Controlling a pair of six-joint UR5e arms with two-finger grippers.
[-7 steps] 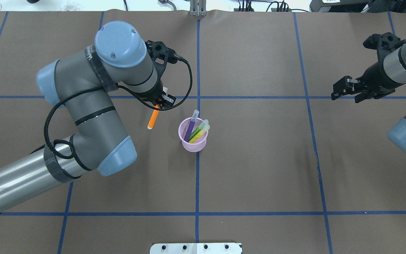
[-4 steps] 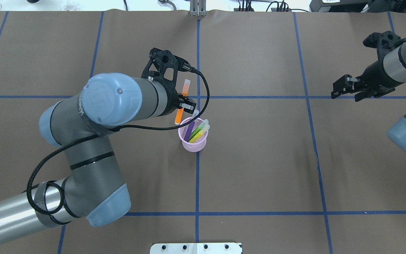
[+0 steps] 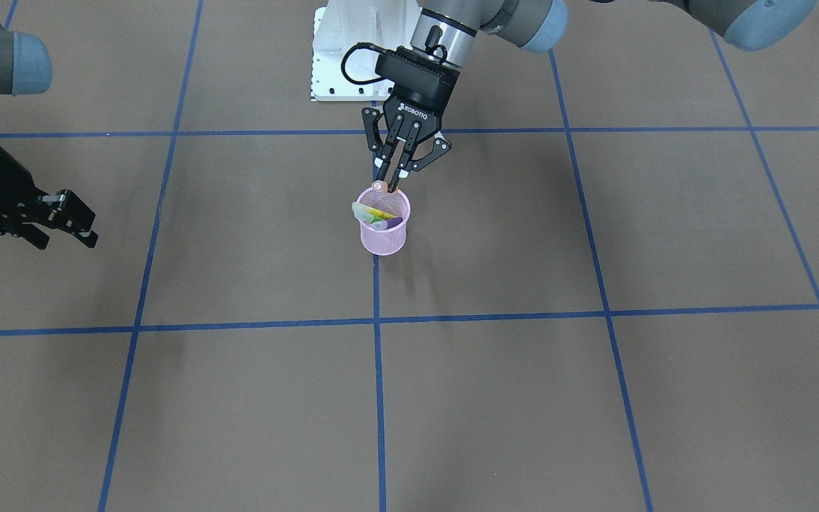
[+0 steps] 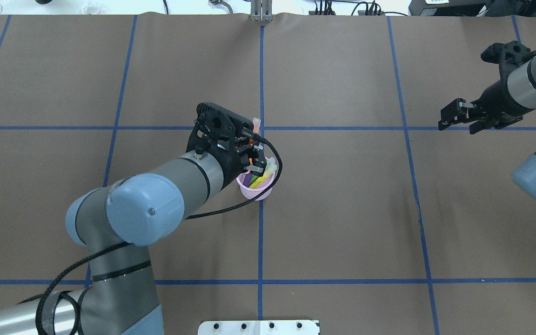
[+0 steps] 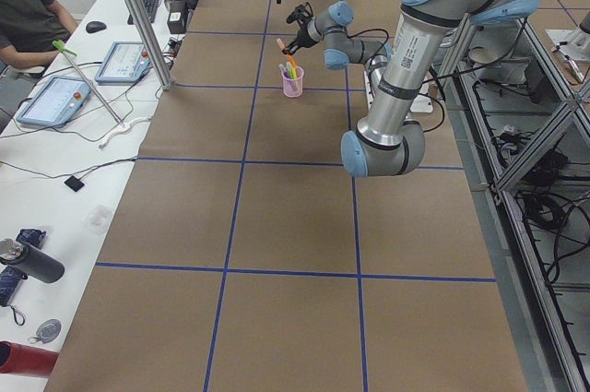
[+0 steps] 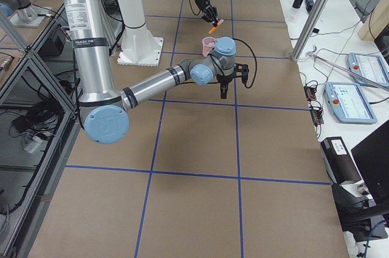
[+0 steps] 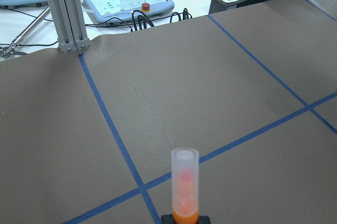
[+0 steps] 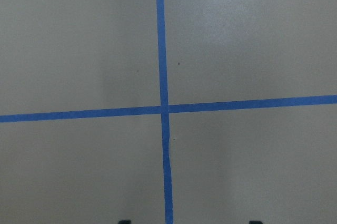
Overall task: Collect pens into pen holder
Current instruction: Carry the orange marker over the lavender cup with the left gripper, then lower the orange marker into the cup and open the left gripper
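The pink mesh pen holder (image 4: 259, 191) (image 3: 384, 240) stands near the table's centre on a blue tape line. Inside it lean a purple pen (image 4: 248, 178), a green pen (image 4: 255, 179) and a yellow pen (image 4: 264, 178). My left gripper (image 4: 251, 160) (image 3: 392, 181) hovers right above the cup's rim, shut on an orange pen (image 7: 184, 188) (image 3: 381, 186). That pen is held at a slant, pale cap up, with its lower end at the cup's mouth. My right gripper (image 4: 454, 123) (image 3: 82, 222) hangs open and empty far off to the side.
Blue tape lines divide the brown table cover (image 4: 342, 209) into squares. The white base plate (image 3: 352, 57) sits at the robot's edge. A metal post (image 7: 63, 13) and a side table with tablets and a seated person (image 5: 28, 14) lie beyond the far edge.
My left arm has carried the orange pen from the left of the cup to just above its mouth and tilted it partway up. The right arm has not moved.
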